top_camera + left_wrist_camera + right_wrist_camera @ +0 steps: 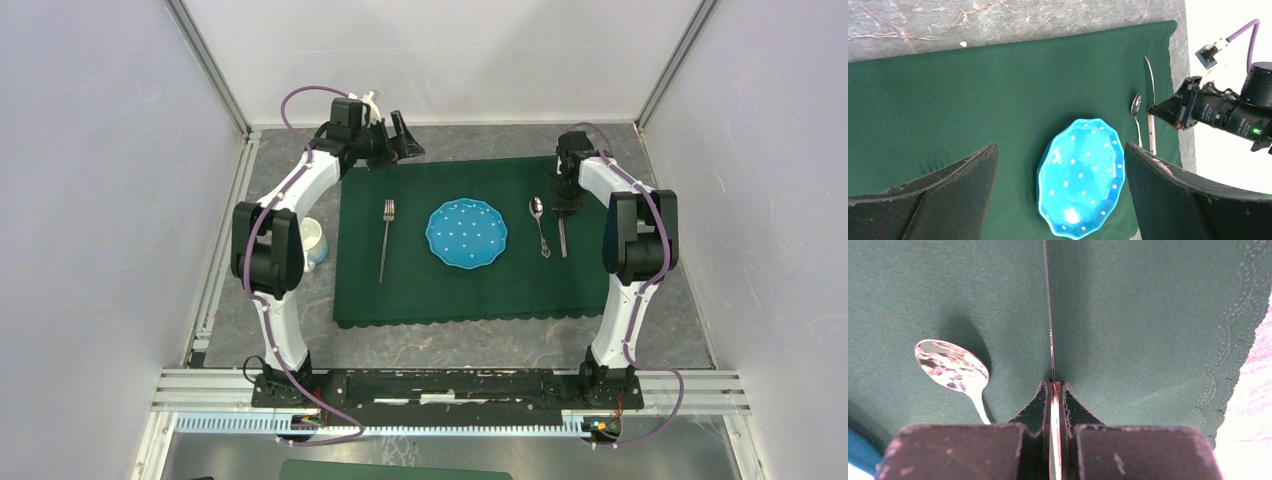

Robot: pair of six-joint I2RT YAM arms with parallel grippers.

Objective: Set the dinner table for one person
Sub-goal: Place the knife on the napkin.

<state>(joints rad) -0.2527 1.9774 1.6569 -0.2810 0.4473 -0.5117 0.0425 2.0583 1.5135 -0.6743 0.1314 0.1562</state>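
The dinner table (680, 330) is dark-grey stone-look, with a dark green scallop-edged cloth (450, 290) on it. On the cloth lie a blue dotted plate (466, 233) in the middle, a fork (386, 240) to its left and a spoon (540, 225) to its right. My right gripper (566, 205) is shut on a knife (563, 238) just right of the spoon. In the right wrist view the jaws (1055, 387) pinch the knife (1049, 315) edge-on, low over the cloth, beside the spoon (950, 365). My left gripper (405, 140) is open and empty, raised at the cloth's far left corner. It looks down on the plate (1080, 182).
A white mug (313, 243) stands on the table left of the cloth, partly hidden by my left arm. White walls and metal rails close in the table on three sides. The cloth's scalloped right edge (1220, 365) lies close to the knife.
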